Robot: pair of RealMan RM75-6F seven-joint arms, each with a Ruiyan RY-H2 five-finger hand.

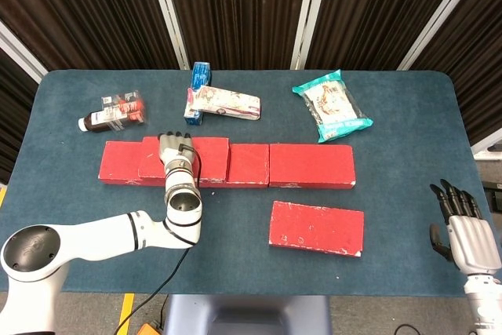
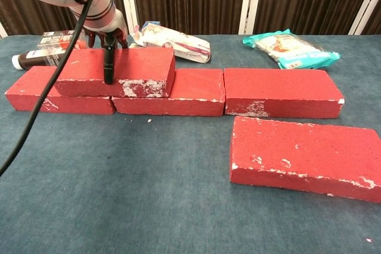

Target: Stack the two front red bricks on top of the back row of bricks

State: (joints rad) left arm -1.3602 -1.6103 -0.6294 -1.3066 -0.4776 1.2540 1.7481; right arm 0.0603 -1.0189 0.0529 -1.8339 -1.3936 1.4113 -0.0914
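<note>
One red brick lies on top of the back row of bricks, straddling its left and middle bricks. My left hand grips this top brick at its left part, thumb down the front face and fingers behind it; in the head view the left hand covers part of the top brick. The other front red brick lies flat on the table, nearer than the row's right end. My right hand hangs at the lower right, above the table's right edge, fingers apart and holding nothing.
Behind the row lie a dark bottle, a blue box, a white packet and a teal snack bag. The blue table has rounded corners.
</note>
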